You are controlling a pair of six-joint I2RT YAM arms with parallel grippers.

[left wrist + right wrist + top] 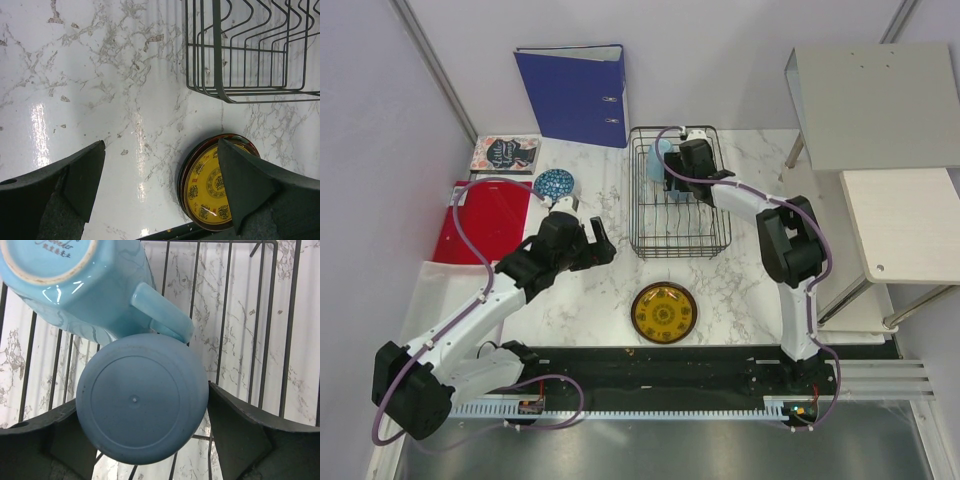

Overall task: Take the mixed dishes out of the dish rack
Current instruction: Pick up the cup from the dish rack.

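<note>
1. The right claw (142, 410) is reaching into the far left corner of the dish rack (680, 252). Its jaws are standing either side of an upturned plain cup (135, 385). I cannot tell whether they are squeezing it or only flanking it.
2. A mug (75, 285) with a handle is leaning against that cup, deeper in the same corner.
3. The cup is looking light, stiff and smooth, so it is probably slippery. Gripping squarely across its round wall and lifting straight up should avoid snagging the mug's handle.
4. The left claw (161, 150) is hanging wide open and empty over the table (75, 75), left of the rack's near corner.
5. The yellow plate (663, 312) is lying just in front of the rack, apparently stacked on a red plate (181, 172). A small bowl (555, 185) is sitting left of the rack.
</note>
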